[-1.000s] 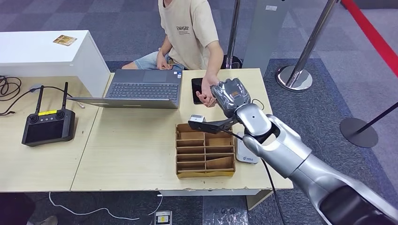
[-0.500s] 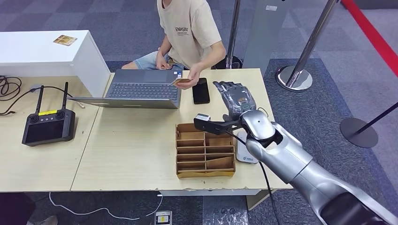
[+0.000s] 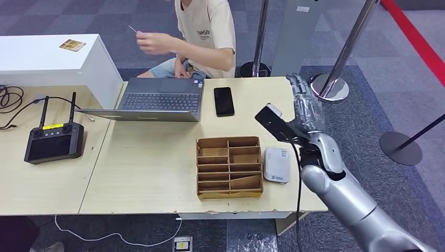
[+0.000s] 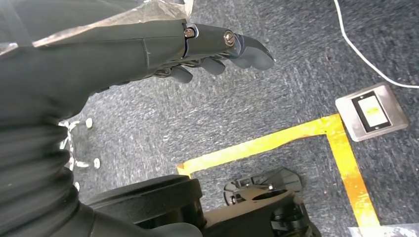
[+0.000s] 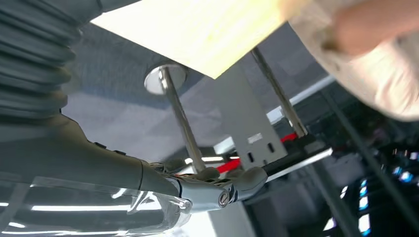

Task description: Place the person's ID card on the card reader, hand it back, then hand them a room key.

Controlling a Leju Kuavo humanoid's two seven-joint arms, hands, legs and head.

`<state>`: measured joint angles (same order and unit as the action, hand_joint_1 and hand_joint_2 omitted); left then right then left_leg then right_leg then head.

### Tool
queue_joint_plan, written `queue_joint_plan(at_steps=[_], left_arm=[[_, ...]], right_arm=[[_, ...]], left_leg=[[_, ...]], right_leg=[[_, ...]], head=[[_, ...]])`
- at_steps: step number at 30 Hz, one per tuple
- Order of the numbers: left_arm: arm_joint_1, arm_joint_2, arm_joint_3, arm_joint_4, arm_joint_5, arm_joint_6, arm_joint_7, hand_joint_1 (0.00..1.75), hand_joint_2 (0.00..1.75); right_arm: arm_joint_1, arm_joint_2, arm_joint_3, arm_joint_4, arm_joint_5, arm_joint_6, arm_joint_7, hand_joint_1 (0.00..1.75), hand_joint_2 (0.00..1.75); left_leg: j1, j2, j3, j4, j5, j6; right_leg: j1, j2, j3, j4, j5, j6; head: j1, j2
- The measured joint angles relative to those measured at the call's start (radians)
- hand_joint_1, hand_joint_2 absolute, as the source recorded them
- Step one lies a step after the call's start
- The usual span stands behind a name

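Note:
The person at the far side of the table holds a thin card (image 3: 133, 29) up in a raised hand (image 3: 152, 42), well away from me. The white card reader (image 3: 276, 164) lies on the table beside the wooden organizer (image 3: 229, 168), with nothing on it. My right hand (image 3: 305, 105) is lifted over the table's right edge, fingers stretched out and holding nothing; its fingers (image 5: 225, 185) also appear in the right wrist view. My left hand (image 4: 207, 49) hangs over the carpet, fingers loosely extended and holding nothing.
A black phone (image 3: 224, 101) and an open laptop (image 3: 160, 100) lie at the far side of the table (image 3: 147, 157). A black remote controller (image 3: 52, 139) sits on the left. A white box (image 3: 52, 60) carries a small card (image 3: 72, 45). Metal stanchions (image 3: 329, 86) stand to the right.
The person drew the card away from my right hand and lifted it up to the left. My right hand swung from above the organizer to the table's right edge, fingers straightened.

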<state>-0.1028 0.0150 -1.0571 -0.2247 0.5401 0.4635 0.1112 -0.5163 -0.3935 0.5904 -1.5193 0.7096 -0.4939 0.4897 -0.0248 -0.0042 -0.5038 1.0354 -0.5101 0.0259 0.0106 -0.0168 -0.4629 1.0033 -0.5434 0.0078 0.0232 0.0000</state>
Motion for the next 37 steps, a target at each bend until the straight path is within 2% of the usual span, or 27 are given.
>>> queue_joint_plan(at_steps=[5,12,16,20,23,25,31,37], left_arm=[[0.003,0.003,0.007,0.0,0.023,0.001,0.005,0.0,1.75],[0.007,0.003,0.026,0.0,0.062,0.019,0.006,0.0,1.75],[0.007,-0.003,0.04,0.0,0.076,0.026,0.023,0.0,1.75],[0.008,-0.011,0.049,0.0,0.083,0.027,0.043,0.0,1.75],[0.008,-0.017,0.05,0.0,0.089,0.027,0.047,0.0,1.75],[0.008,-0.021,0.05,0.0,0.093,0.027,0.047,0.0,1.75],[0.006,-0.03,0.055,0.0,0.101,0.03,0.047,0.0,1.75],[0.001,-0.034,0.058,-0.001,0.108,0.032,0.054,0.0,1.75]], right_arm=[[0.187,-0.053,-0.147,-0.159,-0.084,-0.124,-0.034,0.0,0.0],[0.5,-0.088,-0.378,-0.308,-0.169,-0.2,-0.137,0.0,0.0],[0.651,-0.056,-0.517,-0.329,-0.228,-0.205,-0.231,0.0,0.0],[0.744,0.04,-0.671,-0.299,-0.328,-0.206,-0.374,0.0,0.0],[0.769,0.13,-0.803,-0.231,-0.381,-0.206,-0.498,0.0,0.0],[0.76,0.183,-0.888,-0.166,-0.371,-0.207,-0.54,0.0,0.0],[0.642,0.307,-1.144,0.107,-0.229,-0.208,-0.576,0.0,0.0],[0.518,0.364,-1.375,0.449,-0.051,-0.206,-0.581,0.0,0.0]], left_leg=[[0.0,0.0,0.0,0.0,-0.001,0.001],[0.0,-0.001,0.0,0.0,-0.001,0.001],[0.0,0.0,0.0,-0.001,-0.001,0.001],[0.0,0.0,0.001,-0.001,-0.001,0.001],[0.0,0.0,0.002,-0.001,-0.001,0.001],[0.0,0.001,0.002,-0.002,-0.001,0.001],[0.0,0.002,0.003,-0.001,-0.001,0.001],[0.0,0.004,0.003,-0.001,-0.001,0.001]], right_leg=[[0.0,0.0,0.0,0.0,0.0,0.0],[0.0,-0.001,0.001,-0.001,-0.001,0.001],[0.0,0.0,0.0,-0.001,-0.001,0.0],[0.0,0.0,0.0,-0.001,-0.001,0.0],[0.0,0.0,0.001,-0.001,-0.001,0.0],[0.0,0.0,0.001,-0.001,-0.001,0.0],[0.0,0.002,0.001,-0.001,-0.001,0.0],[0.0,0.004,0.001,-0.001,-0.001,0.0]], head=[[0.0,0.0],[0.0,0.0],[0.0,0.0],[0.0,0.0],[0.0,0.0],[0.0,0.0],[0.0,0.0],[0.0,0.0]])
